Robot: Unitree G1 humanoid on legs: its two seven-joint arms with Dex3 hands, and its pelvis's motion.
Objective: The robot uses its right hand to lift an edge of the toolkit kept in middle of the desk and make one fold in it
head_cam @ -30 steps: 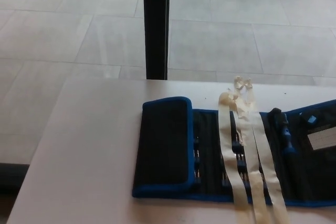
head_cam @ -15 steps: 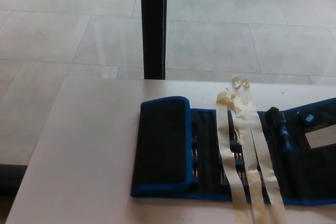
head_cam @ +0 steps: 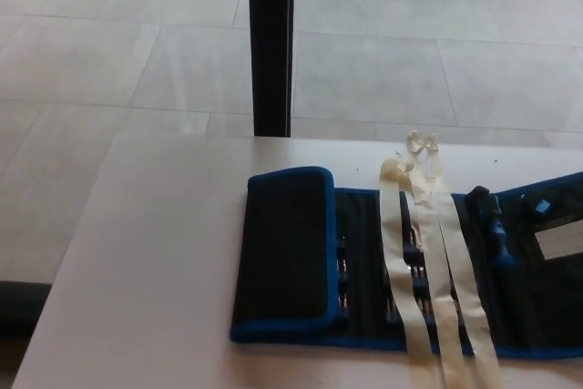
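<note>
Fingers of both robot hands out of frame, so grip undeterminable; black fabric toolkit with blue piping (head_cam: 364, 271) flat on pale grey desk (head_cam: 155, 271), left end folded over, three cream ribbon ties (head_cam: 437, 271) across it, right end cropped.

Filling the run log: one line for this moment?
toolkit: left end folded over | cream straps across it | desk | hands: not in view
</note>
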